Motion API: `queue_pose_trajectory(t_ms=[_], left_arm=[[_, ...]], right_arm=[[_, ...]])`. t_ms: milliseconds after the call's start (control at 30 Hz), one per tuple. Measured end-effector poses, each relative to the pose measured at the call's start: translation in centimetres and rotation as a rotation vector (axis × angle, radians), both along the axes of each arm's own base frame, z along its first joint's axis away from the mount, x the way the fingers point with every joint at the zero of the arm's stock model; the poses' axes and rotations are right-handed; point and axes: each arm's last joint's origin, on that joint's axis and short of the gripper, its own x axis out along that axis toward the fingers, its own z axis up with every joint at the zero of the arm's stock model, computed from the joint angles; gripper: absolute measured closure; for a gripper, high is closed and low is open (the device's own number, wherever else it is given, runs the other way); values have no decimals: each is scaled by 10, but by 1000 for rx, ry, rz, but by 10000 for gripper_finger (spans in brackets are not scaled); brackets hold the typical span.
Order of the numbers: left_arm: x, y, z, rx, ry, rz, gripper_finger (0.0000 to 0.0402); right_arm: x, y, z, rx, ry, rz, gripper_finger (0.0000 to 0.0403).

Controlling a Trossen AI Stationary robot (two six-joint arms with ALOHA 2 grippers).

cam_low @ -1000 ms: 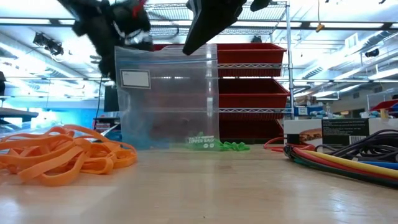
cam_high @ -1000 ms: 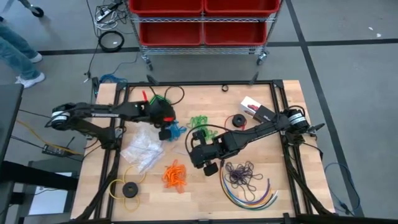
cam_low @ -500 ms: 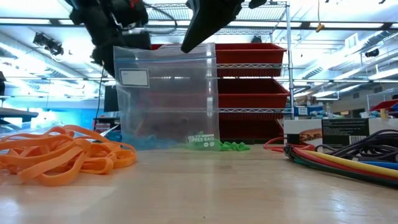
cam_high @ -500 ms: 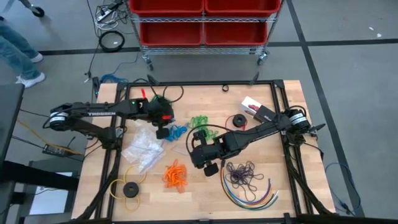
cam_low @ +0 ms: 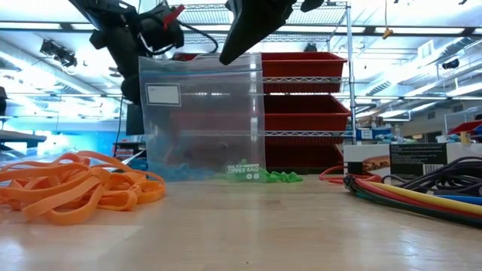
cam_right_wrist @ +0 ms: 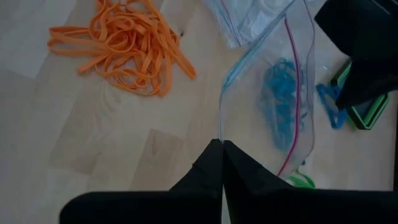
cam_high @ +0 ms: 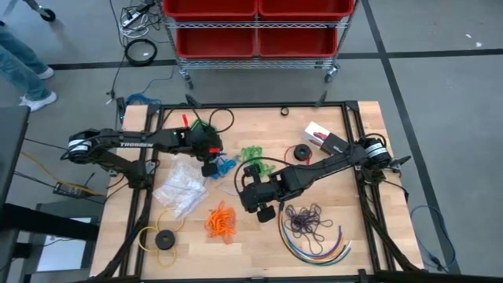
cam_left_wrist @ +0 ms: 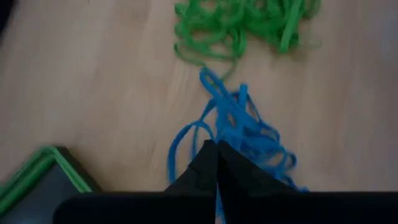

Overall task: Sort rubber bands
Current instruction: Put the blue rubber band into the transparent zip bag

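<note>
The overhead view lays out the whole wooden worktop [cam_high: 259, 251]: left claw [cam_high: 211, 163] mid-left of the frame just beside the blue rubber bands [cam_high: 223, 166]; right claw [cam_high: 245, 174] near centre; green rubber bands [cam_high: 251, 152] above centre; orange rubber bands [cam_high: 221, 221] lower centre; dark purple rubber bands [cam_high: 307, 219] lower right, with curved multicoloured cables [cam_high: 322, 250] under them; crumpled plastic bags [cam_high: 180, 189] centre left

What it hides is the zip bag [cam_low: 203, 117]; the table-level view has it upright in the middle of the frame, held at its top edge, blue bands lying on the table behind it; there's a blank white label patch top left of it and green print low down that looks like "ZIPPER BAG", can't swear to it; the left arm reads "TROSSEN" from overhead

Right wrist view: right claw [cam_right_wrist: 221, 149] pinched shut on the bag's rim [cam_right_wrist: 261, 93], pink zip line running along it, blue bands seen through the bag, orange pile upper left

Left wrist view: left claw [cam_left_wrist: 216, 163] just starting to open above the blue bunch [cam_left_wrist: 242, 130], green bunch [cam_left_wrist: 242, 25] at top; all thin tangled loops
</note>
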Motion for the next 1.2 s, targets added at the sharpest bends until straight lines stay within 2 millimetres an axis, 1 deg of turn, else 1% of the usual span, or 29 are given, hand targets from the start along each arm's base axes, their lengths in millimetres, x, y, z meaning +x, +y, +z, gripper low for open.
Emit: queue_pose_trajectory(t_ms=[167, 400, 467, 567, 733, 800, 967, 1033, 1100, 1200], left_arm=[[3, 0, -7, -27, 27, -12, 386], [7, 1, -19, -46, 78, -13, 349], [8, 1, -22, -45, 90, -15, 345], [9, 2, -25, -46, 101, -15, 354], [10, 2, -25, -39, 99, -24, 393], [10, 2, -25, -56, 96, -19, 394], [10, 1, -25, -73, 92, -24, 355], [10, 2, -25, -36, 98, -4, 336], [9, 6, -25, 6, 103, 26, 321], [9, 14, -29, -3, 117, 54, 307]], right_arm=[[0, 0, 0, 1, 0, -1, 403], [0, 0, 0, 2, 4, -5, 403], [0, 0, 0, 3, 2, -5, 403], [0, 0, 0, 2, 3, -5, 403], [0, 0, 0, 3, 2, -5, 403], [0, 0, 0, 2, 3, -5, 403], [0, 0, 0, 3, 2, -5, 403], [0, 0, 0, 4, 2, -5, 403], [0, 0, 0, 3, 2, -5, 403], [0, 0, 0, 4, 1, -5, 403]])
